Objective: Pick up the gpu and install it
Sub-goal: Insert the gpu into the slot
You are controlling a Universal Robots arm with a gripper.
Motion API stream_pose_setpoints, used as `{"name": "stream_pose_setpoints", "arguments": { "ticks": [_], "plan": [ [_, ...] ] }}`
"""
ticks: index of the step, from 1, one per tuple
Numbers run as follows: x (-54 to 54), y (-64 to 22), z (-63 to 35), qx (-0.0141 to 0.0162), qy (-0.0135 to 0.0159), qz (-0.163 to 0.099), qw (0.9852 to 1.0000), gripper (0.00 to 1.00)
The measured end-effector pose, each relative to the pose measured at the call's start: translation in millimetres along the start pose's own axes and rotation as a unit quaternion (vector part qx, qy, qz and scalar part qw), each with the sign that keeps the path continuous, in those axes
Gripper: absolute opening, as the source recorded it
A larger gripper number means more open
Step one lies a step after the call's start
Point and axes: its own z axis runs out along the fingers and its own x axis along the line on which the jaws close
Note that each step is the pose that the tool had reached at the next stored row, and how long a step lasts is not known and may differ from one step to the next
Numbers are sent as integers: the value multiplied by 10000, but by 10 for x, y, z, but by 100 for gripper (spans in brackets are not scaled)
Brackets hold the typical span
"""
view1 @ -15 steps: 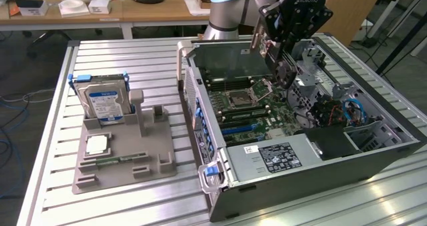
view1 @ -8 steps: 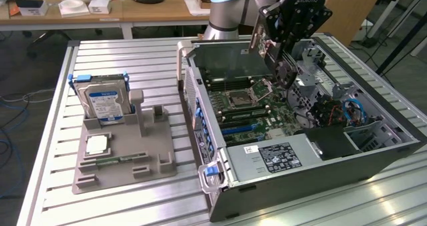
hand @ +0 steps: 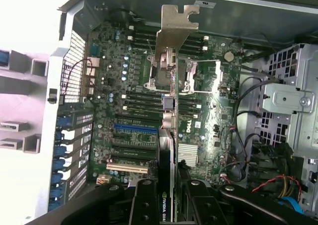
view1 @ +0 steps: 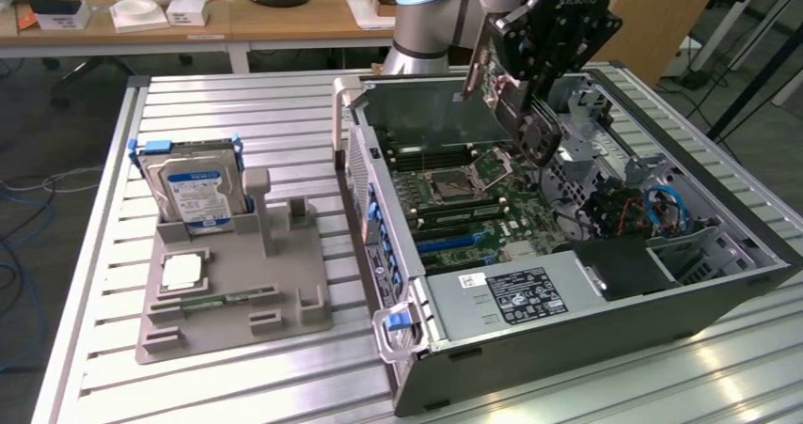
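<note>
Slatted metal makes up the counter (view1: pixel 251 95) I am working over, with wooden desks (view1: pixel 289 15) behind it. On the counter an open computer case (view1: pixel 603 321) lies on its side, the motherboard (view1: pixel 490 198) facing up and a labelled power supply (view1: pixel 514 292) at the near end.

My gripper (view1: pixel 527 71) hangs over the open case, its jaws closed narrowly on the gpu (view1: pixel 533 128). In the exterior view the card is tilted steeply, with its round fan facing the exterior camera, somewhat to the left, and it sits above the middle of the motherboard, near the CPU socket (view1: pixel 446 184). It is not seated in any slot. I cannot tell how close its lower edge is to the board.

In the wrist view I see the gpu (hand: pixel 169 130) edge-on, running away from the gripper (hand: pixel 168 197). One black finger (hand: pixel 144 200) presses each face of the card. Its pale metal bracket (hand: pixel 174 24) is at the far end, by the case wall. Beneath the card lie the memory slots and a blue expansion slot (hand: pixel 134 127), which is off to one side of the card's line.

To the exterior view's left of the case sits a grey parts holder (view1: pixel 289 283). A hard drive (view1: pixel 195 189) with a blue and white label stands upright at the back of it, and a narrow green memory stick (view1: pixel 220 301) lies flat near the front. Both are well apart from the gripper.
</note>
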Motion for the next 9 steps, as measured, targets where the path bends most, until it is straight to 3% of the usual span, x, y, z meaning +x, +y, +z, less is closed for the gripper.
{"name": "stream_pose_setpoints", "arguments": {
  "ticks": [9],
  "plan": [
    [0, 0, 1, -12, 21, -471, 9989, 26]
  ]
}}
